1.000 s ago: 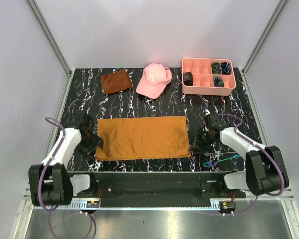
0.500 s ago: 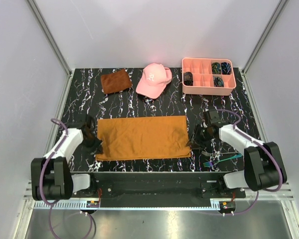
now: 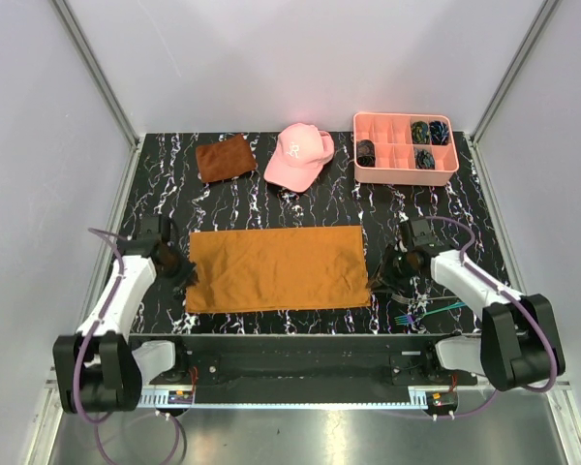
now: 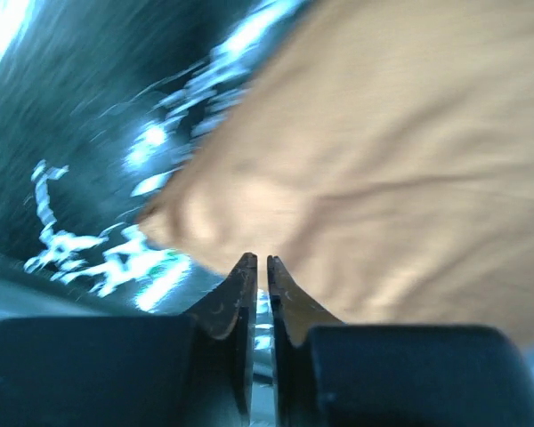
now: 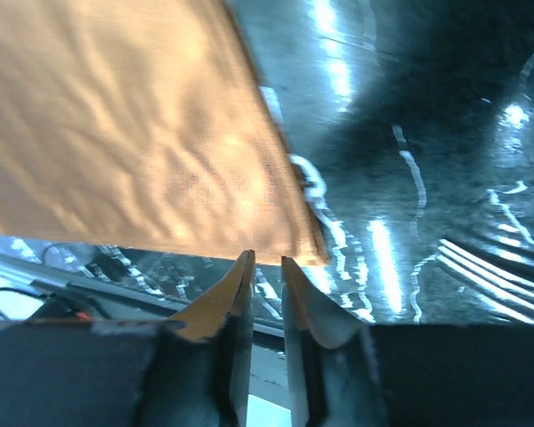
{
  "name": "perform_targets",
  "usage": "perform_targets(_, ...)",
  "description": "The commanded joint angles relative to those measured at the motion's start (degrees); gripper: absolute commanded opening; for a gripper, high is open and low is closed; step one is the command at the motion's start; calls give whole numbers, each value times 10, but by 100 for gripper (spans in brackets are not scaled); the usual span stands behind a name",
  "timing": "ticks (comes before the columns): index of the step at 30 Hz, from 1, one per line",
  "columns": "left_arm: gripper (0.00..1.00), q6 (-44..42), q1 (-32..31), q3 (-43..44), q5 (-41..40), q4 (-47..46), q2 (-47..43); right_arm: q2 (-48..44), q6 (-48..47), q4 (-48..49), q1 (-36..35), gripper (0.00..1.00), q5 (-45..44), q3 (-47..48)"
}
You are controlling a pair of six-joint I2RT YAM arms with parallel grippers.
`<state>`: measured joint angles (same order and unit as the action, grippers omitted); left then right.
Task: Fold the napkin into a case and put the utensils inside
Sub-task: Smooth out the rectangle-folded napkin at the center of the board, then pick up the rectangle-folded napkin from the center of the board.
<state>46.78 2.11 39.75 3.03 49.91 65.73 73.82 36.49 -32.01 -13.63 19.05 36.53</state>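
Note:
The orange-brown napkin [image 3: 276,268] lies flat as a wide rectangle on the black marbled table. My left gripper [image 3: 184,276] is at its left edge near the front corner. In the left wrist view the fingertips [image 4: 257,260] stand a thin slit apart at the blurred cloth corner [image 4: 383,160], with nothing between them. My right gripper [image 3: 380,281] is at the napkin's front right corner. Its tips [image 5: 265,260] are narrowly open just short of the cloth edge [image 5: 160,133]. The utensils [image 3: 426,312] lie near the table's front edge, right of the napkin.
At the back are a rust-brown cloth [image 3: 223,157], a pink cap [image 3: 298,155] and a pink compartment tray [image 3: 404,175] holding dark items. The table's front edge runs just below the napkin and utensils.
The left jaws went from wide open to shut, then parted a little, and the left arm shifted at the napkin's left edge. The right jaws narrowed. The napkin has not visibly moved.

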Motion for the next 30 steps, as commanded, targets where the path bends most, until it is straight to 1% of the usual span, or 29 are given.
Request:
perform_targets(1,16,-34,2,60,48,-61,-37,-12,2,-1,-6,29,30,23)
perform_targets(4,17,-28,2,58,126,-139,-1,26,15,37,-9,29,64,-3)
perform_targets(5,13,-28,2,60,174,-177,33,33,23,54,-10,29,67,-11)
perform_targets(7,10,-34,2,87,191,-191,71,35,27,72,-10,29,45,-41)
perform_targets(8,10,-38,3,97,200,-201,104,36,25,78,-10,29,34,-46)
perform_targets(10,6,-48,3,136,196,-195,134,35,30,80,-10,29,16,-51)
perform_targets(12,5,-45,4,166,215,-195,159,22,39,77,-10,29,0,-48)
perform_targets(14,7,-40,4,175,207,-216,167,-5,38,73,-10,30,-9,-24)
perform_targets(15,7,-42,4,181,204,-217,172,-14,35,75,-10,37,-29,-14)
perform_targets(16,7,-48,4,186,202,-215,180,-12,32,76,-10,41,-39,14)
perform_targets(17,7,-50,4,197,211,-217,201,-6,15,79,-10,46,-45,32)
perform_targets(18,7,-61,4,202,220,-214,214,19,7,82,-10,51,-52,67)
perform_targets(19,4,-67,5,210,220,-209,241,38,2,82,-10,52,-54,88)
perform_targets(20,3,-74,6,221,219,-201,252,59,-12,84,-10,52,-53,107)
perform_targets(21,2,-81,9,225,216,-198,261,102,-20,82,-10,52,-42,151)
perform_targets(24,0,-94,20,227,201,-195,278,170,-46,78,-10,51,-40,219)
perform_targets(29,0,-109,36,236,178,-191,296,240,-80,77,-9,42,-43,292)
perform_targets(30,0,-117,37,238,174,-189,300,257,-84,78,-7,41,-41,309)
